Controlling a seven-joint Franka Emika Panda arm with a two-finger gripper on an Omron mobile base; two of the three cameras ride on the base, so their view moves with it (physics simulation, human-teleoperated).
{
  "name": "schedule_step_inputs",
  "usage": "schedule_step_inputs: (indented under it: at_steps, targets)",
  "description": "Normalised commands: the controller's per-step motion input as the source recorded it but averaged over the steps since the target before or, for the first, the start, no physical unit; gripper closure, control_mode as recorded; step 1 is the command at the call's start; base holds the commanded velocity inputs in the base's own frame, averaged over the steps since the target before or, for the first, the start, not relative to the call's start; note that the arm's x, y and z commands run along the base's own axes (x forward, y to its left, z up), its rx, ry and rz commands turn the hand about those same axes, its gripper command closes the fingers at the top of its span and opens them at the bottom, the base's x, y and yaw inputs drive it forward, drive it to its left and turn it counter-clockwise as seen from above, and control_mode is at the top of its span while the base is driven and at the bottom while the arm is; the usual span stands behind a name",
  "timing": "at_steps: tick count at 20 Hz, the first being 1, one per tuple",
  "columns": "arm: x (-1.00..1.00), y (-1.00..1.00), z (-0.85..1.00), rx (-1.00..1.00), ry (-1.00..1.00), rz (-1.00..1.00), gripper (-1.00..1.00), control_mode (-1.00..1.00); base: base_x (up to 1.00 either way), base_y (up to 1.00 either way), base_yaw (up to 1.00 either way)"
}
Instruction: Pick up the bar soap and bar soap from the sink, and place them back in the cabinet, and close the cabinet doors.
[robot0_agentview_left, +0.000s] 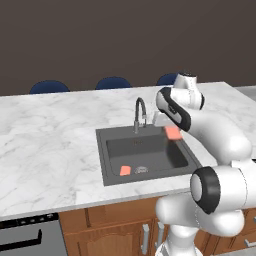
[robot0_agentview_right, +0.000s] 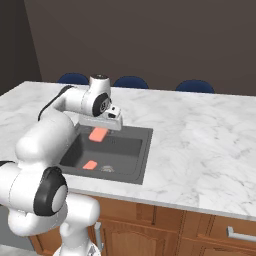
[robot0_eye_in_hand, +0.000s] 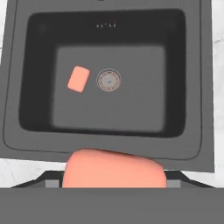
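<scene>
My gripper (robot0_agentview_right: 100, 128) is shut on one salmon-pink bar soap (robot0_agentview_right: 98, 134), holding it in the air over the front middle part of the dark grey sink (robot0_agentview_left: 102, 160). In the hand view that held bar soap (robot0_eye_in_hand: 113, 168) sits large between the fingers at the bottom. The other bar soap (robot0_eye_in_hand: 78, 79) lies flat on the basin floor beside the round drain strainer (robot0_eye_in_hand: 108, 80); the same bar soap (robot0_agentview_left: 125, 170) shows near the sink's front wall. The dark arched faucet (robot0_agentview_left: 140, 112) rises behind the basin. The cabinet and its doors are in view below the counter.
A white marble counter (robot0_agentview_left: 45, 145) surrounds the sink. Blue chair backs (robot0_agentview_left: 113, 83) line its far edge. Below the counter are wooden doors (robot0_agentview_left: 125, 240) and drawers (robot0_agentview_right: 225, 230), and a grey appliance front (robot0_agentview_left: 25, 237) at the lower left.
</scene>
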Motion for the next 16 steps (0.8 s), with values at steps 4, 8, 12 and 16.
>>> schedule_step_inputs:
  at_steps: [4,8,12,16]
  targets:
    - [-0.13,0.00,0.52,-0.01,-0.02,0.00,1.00,-1.00,0.00,0.00,0.00]
    - [-0.23,0.01,0.53,-0.02,-0.02,0.00,1.00,-1.00,0.00,0.00,0.00]
    - [-0.16,0.12,0.48,-0.05,-0.02,0.00,1.00,-1.00,0.00,0.00,0.00]
    - [-0.24,0.17,0.44,-0.06,-0.03,0.00,1.00,-1.00,0.00,0.00,0.00]
